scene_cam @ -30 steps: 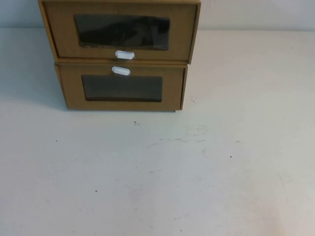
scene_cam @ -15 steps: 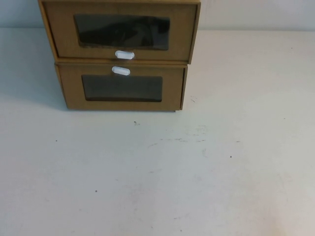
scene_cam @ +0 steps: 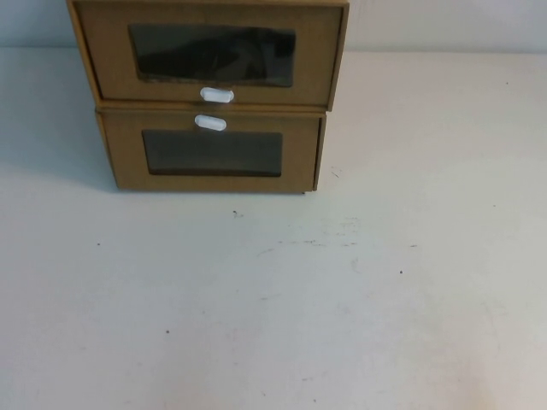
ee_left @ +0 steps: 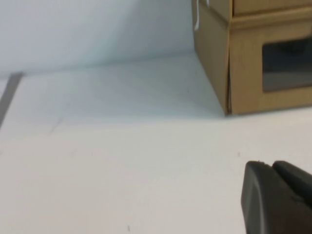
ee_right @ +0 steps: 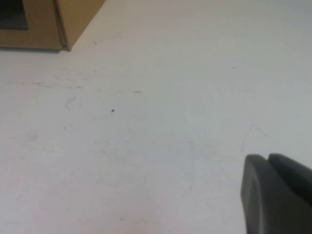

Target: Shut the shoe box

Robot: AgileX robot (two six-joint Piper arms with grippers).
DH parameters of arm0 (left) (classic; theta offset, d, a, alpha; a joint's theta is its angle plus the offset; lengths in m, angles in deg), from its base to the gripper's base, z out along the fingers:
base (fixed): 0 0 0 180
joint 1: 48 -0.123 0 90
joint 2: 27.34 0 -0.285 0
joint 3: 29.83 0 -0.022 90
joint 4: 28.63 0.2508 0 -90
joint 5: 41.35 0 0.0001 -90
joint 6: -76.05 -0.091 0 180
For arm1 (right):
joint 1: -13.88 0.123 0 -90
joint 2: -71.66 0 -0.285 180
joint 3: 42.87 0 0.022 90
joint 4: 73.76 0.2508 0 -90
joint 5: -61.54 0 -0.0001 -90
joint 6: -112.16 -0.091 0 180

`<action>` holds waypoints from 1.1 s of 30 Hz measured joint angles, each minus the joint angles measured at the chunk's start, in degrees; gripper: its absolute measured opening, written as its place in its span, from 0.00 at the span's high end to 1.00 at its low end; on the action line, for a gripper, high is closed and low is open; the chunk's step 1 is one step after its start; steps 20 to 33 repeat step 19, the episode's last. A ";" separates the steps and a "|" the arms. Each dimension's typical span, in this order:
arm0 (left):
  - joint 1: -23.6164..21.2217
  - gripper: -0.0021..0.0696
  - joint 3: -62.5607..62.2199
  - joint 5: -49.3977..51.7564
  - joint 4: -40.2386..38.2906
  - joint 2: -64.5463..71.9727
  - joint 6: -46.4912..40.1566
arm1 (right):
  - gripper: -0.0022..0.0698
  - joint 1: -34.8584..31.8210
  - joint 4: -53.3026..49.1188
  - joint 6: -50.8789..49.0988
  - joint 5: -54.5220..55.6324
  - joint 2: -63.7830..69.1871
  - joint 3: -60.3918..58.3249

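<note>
Shoe box [scene_cam: 209,53] top cut by high view's edge; contents behind window too dark. Left gripper [ee_left: 280,197], right gripper [ee_right: 278,192]: only frame-corner bits show.

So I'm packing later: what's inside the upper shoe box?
Through the shoe box window only dark, unidentifiable shapes show; cardboard hides the rest. Left gripper and right gripper hang over bare table.

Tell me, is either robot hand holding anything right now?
Nothing is held: the left hand and right hand hang over bare table, away from the shoe box.
</note>
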 joint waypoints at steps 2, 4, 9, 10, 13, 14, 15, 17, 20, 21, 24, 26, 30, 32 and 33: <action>0.00 0.98 0.00 2.55 -0.10 0.00 0.54 | 0.99 0.00 0.10 0.13 0.00 0.00 0.00; 0.00 0.98 0.00 6.11 -1.67 0.00 -0.36 | 0.99 0.00 0.10 0.13 0.00 0.00 0.00; 0.00 0.98 0.00 9.65 -5.13 0.00 -3.78 | 0.99 0.00 0.10 0.13 0.00 0.00 0.00; 0.00 0.98 0.00 9.76 -5.38 0.00 -4.06 | 0.99 0.00 0.10 0.13 0.00 0.00 0.00; 0.00 0.98 0.00 10.00 -5.94 -0.08 -4.32 | 0.99 0.00 0.10 0.13 0.00 0.00 0.00; 0.00 0.98 0.00 10.00 -5.94 -0.08 -4.41 | 0.99 0.00 0.10 0.13 0.00 0.00 0.00; 0.00 0.98 0.00 10.00 -5.94 -0.08 -4.41 | 0.99 0.00 0.10 0.13 0.00 0.00 0.00; 0.00 0.98 0.00 10.00 -5.94 -0.08 -4.41 | 0.99 0.00 0.10 0.13 0.00 0.00 0.00; 0.00 0.98 0.00 10.00 -5.94 -0.08 -4.41 | 0.99 0.00 0.10 0.13 0.00 0.00 0.00; 0.00 0.98 0.00 10.00 -5.94 -0.08 -4.41 | 0.99 0.00 0.10 0.13 0.00 0.00 0.00; 0.00 0.98 0.00 10.00 -5.94 -0.08 -4.41 | 0.99 0.00 0.10 0.13 0.00 0.00 0.00; 0.00 0.98 0.00 10.00 -5.94 -0.08 -4.41 | 0.99 0.00 0.10 0.13 0.00 0.00 0.00; 0.00 0.98 0.00 10.00 -5.94 -0.08 -4.41 | 0.99 0.00 0.10 0.13 0.00 0.00 0.00; 0.00 0.98 0.00 10.00 -5.94 -0.08 -4.41 | 0.99 0.00 0.10 0.13 0.00 0.00 0.00; 0.00 0.98 0.00 10.00 -5.94 -0.08 -4.41 | 0.99 0.00 0.10 0.13 0.00 0.00 0.00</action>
